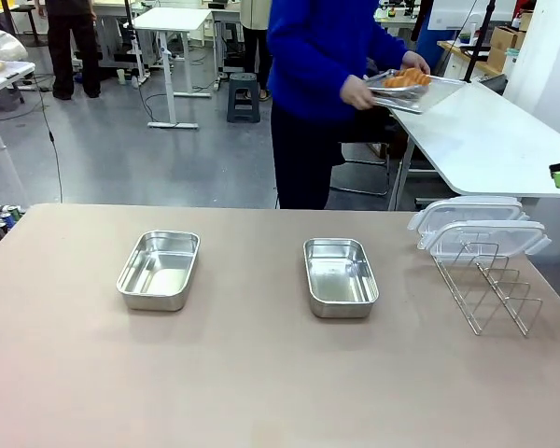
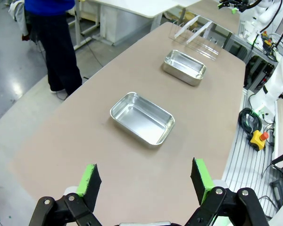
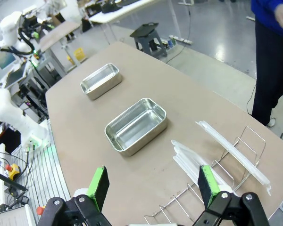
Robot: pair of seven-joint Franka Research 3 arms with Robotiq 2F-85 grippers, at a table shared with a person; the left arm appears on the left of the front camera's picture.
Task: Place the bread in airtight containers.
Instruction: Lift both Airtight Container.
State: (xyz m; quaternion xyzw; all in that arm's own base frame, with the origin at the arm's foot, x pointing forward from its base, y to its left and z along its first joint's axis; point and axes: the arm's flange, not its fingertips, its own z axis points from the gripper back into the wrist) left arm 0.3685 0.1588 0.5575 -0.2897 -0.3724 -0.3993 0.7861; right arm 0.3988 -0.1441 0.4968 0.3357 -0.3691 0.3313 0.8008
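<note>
While the bread (image 1: pixel 411 77) sits on a tray (image 1: pixel 427 96) at a person's hand (image 1: pixel 357 91) beyond the wire rack (image 1: pixel 490 289), clear lids (image 1: pixel 471 224) atop that rack, first tin (image 1: pixel 340 276) empty to its left, second tin (image 1: pixel 159 270) farther left, left end effector (image 2: pixel 145 176) and right end effector (image 3: pixel 154 181) spread wide, holding nothing.

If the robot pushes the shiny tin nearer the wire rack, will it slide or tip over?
Probably slide: the tin is low and wide, sitting flat on the smooth table. It looks empty and thin-walled, so likely light and easy to shove. Its shiny sides may be slippery to grip.

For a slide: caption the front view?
Two empty tins on the table, lids on the rack, person behind holding a tray of bread.
</note>
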